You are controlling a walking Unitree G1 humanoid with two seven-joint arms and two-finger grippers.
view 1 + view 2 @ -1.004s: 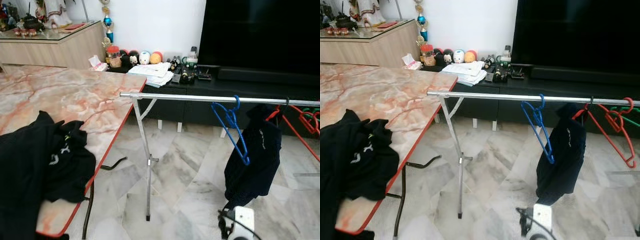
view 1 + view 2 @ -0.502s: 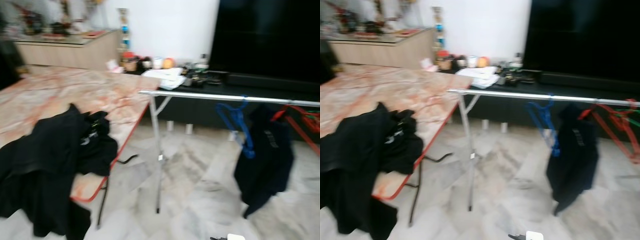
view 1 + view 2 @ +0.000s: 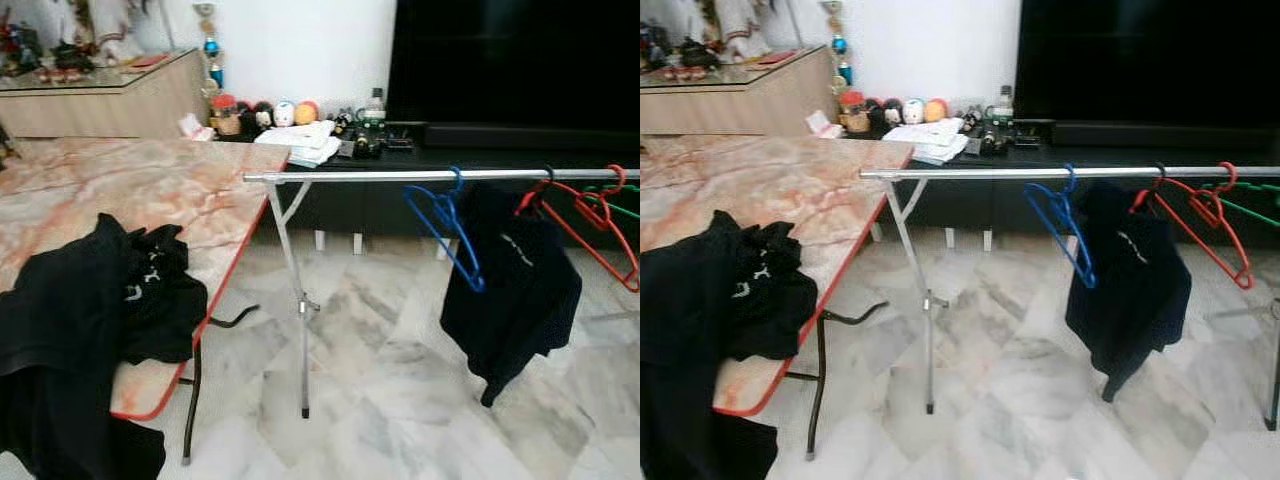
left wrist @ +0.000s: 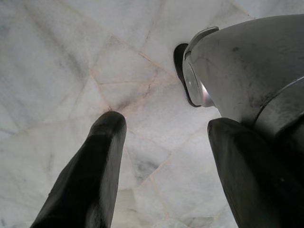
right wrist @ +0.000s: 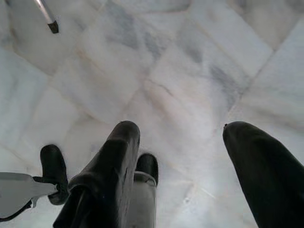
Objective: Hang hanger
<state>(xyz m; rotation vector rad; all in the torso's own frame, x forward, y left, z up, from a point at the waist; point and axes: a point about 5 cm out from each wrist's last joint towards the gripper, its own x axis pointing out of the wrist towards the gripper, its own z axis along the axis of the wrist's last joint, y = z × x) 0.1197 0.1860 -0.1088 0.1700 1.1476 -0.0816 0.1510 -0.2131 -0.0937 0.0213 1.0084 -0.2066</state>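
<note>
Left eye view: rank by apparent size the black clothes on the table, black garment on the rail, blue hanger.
1. Black clothes on the table, though nearest the camera.
2. Black garment on the rail.
3. Blue hanger.

four hangers (image 3: 447, 225), two black garments (image 3: 520, 285)
</note>
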